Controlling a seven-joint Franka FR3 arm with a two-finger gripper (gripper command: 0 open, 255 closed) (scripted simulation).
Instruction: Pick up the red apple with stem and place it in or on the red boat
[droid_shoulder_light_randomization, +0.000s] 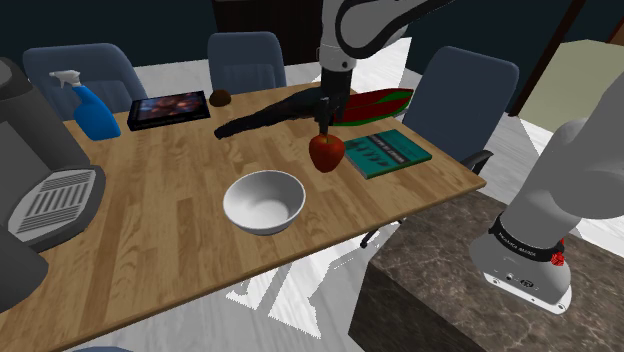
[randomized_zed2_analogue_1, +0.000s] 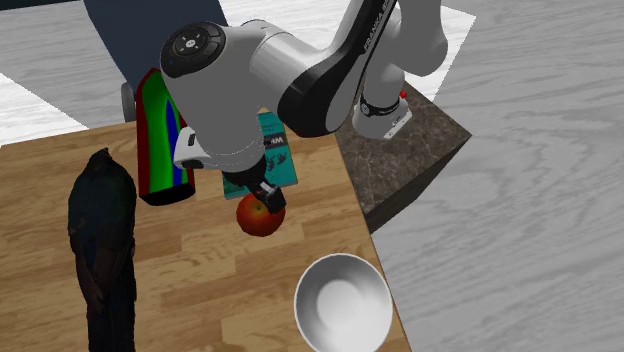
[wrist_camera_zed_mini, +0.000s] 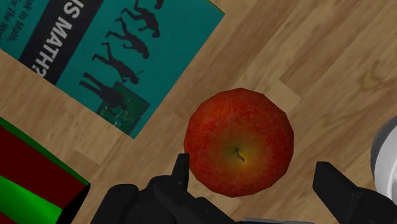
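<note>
- While the wooden table (droid_shoulder_light_randomization: 170, 215) bears everything here, the white Franka arm (droid_shoulder_light_randomization: 365, 25) leans over its far half from the dark stand (droid_shoulder_light_randomization: 440, 290), which is at four o'clock in the shoulder view.
- Red boat (droid_shoulder_light_randomization: 375, 102) (randomized_zed2_analogue_1: 160, 140) (wrist_camera_zed_mini: 32, 181), green along the rim and striped blue in the second exterior view: it lies on the table at about one o'clock from the apple in the shoulder view, near it but not touching. The apple is outside it.
- Teal book (droid_shoulder_light_randomization: 390, 152) (wrist_camera_zed_mini: 114, 57), with cover words ending "IS MATH?": it lies flat at three o'clock from the apple, just beside it.
- White bowl (droid_shoulder_light_randomization: 264, 202) (randomized_zed2_analogue_1: 342, 302): it stands upright at about eight o'clock from the apple, near it, and its hollow shows plain white.
- Black gripper (droid_shoulder_light_randomization: 323, 122) (randomized_zed2_analogue_1: 268, 195) (wrist_camera_zed_mini: 252, 163): it points down directly over the apple with its fingers spread wide, one on each side of the fruit. In the wrist view one finger (wrist_camera_zed_mini: 181, 168) is at the apple's skin, touching or just beside it, I cannot tell which. The other (wrist_camera_zed_mini: 331, 181) stands clear, with bare wood showing between it and the apple. Nothing is clasped.
- Red apple (droid_shoulder_light_randomization: 326, 153) (randomized_zed2_analogue_1: 260, 217) (wrist_camera_zed_mini: 240, 141): it sits on the table with its short stem facing up toward the hand, closer to one finger than to the other.
</note>
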